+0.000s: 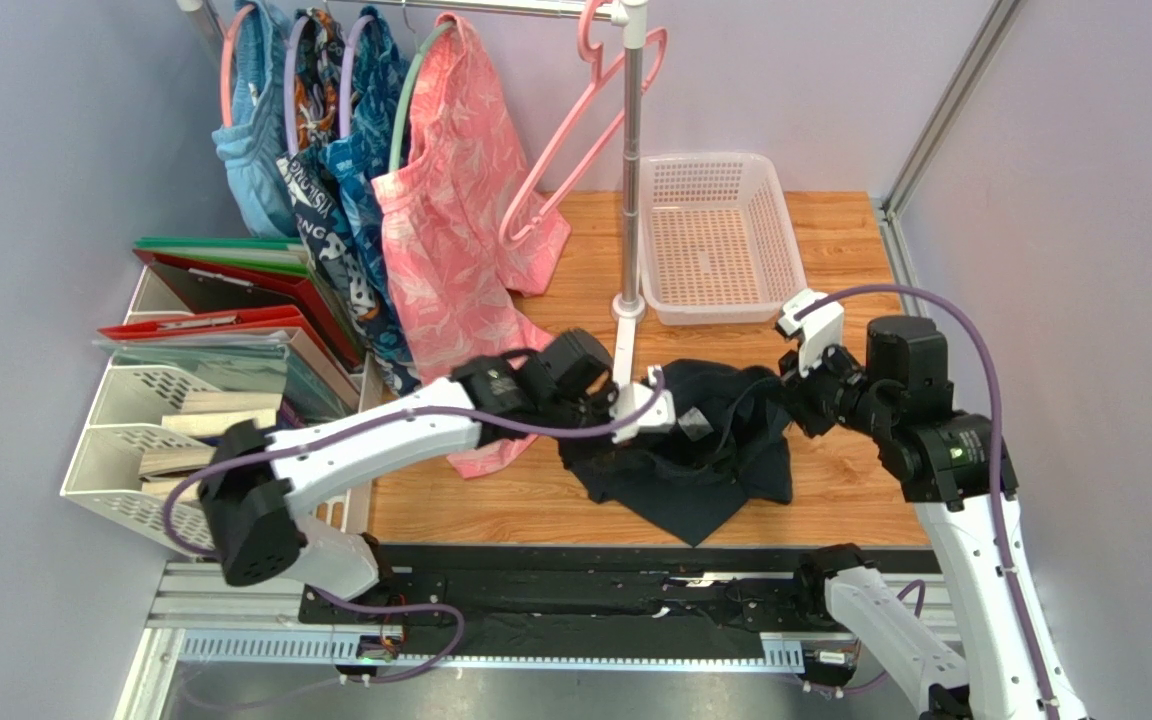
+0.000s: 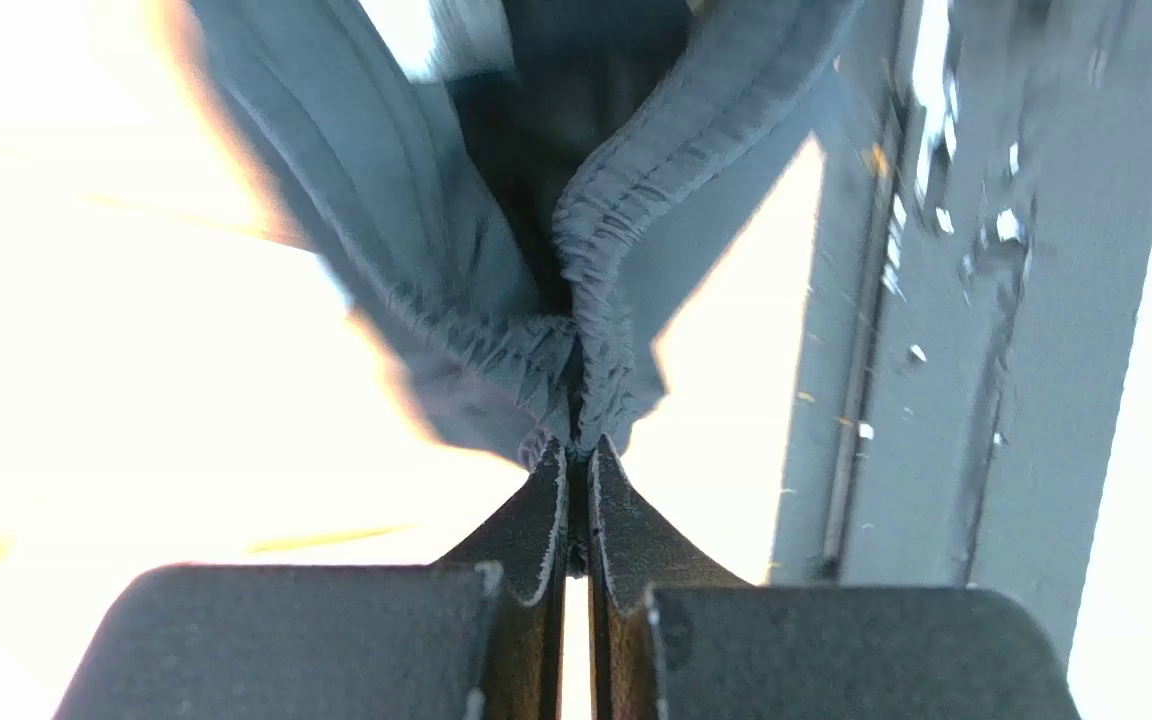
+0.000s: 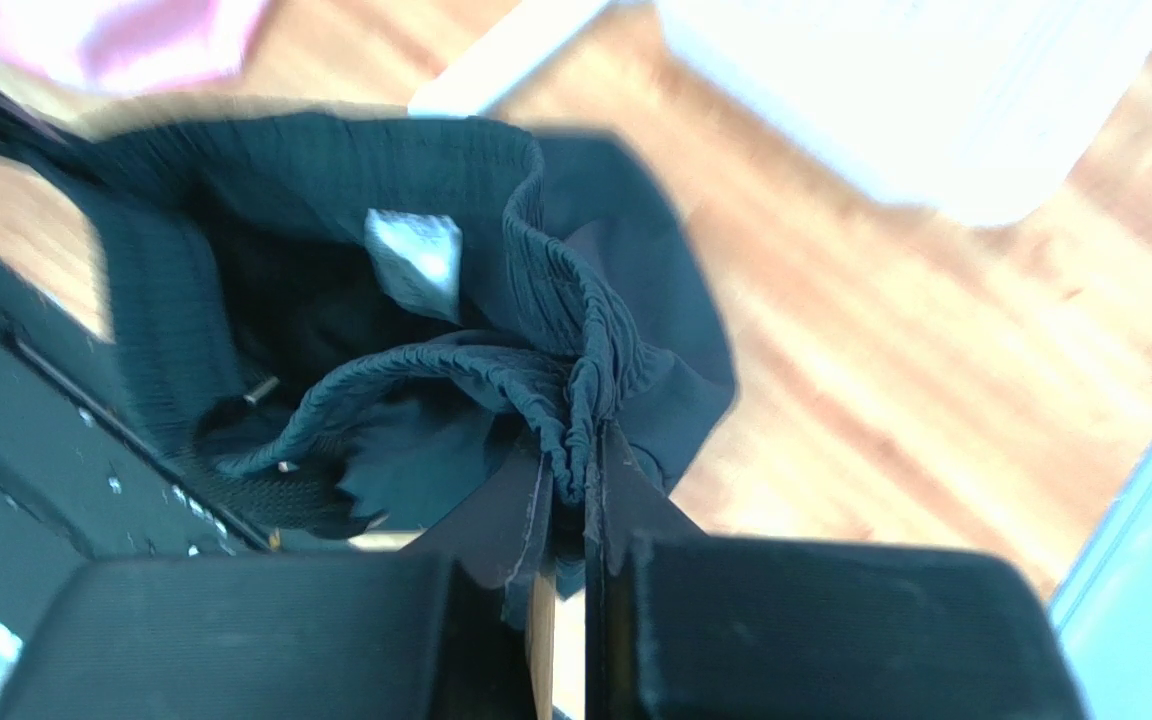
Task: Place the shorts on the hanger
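Left arm: stretched low from its base at the near left, reaching rightward over the table toward the centre.
Right arm: bent at the elbow over the right side, wrist turned leftward and down.
Left gripper: closed, pinching a bunched stretch of elastic waistband at the left edge of the cloth.
Right gripper: closed, pinching gathered waistband at the right edge of the cloth.
Shorts: plain black, soft and crumpled, held between the two grippers at the middle of the table, lower part lying on the wood; waist opening facing the right wrist camera, white label inside.
Hanger: thin pink triangular frame, bare, hooked on the rail beside the rack pole, tilted down to the left, well apart from the shorts.
Arms: two.
Hung garments: four by appearance, three blue and one pink leaf-print, at the rail's left end.
File trays: stacked at the table's left, number unclear.
Basket: one, pale mesh, at the far side of the table, right of the pole.
Black shorts: one.
Bare pink hanger: one.
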Controlling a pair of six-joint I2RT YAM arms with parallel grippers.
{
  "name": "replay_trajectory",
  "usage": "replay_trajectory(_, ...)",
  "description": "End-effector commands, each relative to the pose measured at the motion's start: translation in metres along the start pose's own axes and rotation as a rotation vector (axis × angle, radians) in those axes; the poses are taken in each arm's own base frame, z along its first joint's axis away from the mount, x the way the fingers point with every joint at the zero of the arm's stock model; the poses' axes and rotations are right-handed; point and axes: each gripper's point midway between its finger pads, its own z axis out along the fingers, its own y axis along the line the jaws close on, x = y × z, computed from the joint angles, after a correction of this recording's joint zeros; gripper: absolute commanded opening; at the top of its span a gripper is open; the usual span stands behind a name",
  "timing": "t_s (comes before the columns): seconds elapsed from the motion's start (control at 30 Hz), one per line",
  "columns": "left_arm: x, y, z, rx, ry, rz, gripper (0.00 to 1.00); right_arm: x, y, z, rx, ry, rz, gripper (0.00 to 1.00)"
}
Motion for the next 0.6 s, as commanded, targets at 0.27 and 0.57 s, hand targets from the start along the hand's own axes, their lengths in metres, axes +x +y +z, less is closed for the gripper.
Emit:
replay_trajectory(0.27, -0.101, 0.053, -0.264, -0.489, -0.239, 0.178, 0.0, -0.23, -0.018, -0.1, 0.051, -0.567, -0.115, 0.0)
replay_trajectory(0.57, -0.07, 0.04, -0.269, -0.506, -0.204, 0.167, 0.0, -0.181, 0.004, -0.077, -0.037, -0.474, -0.081, 0.0)
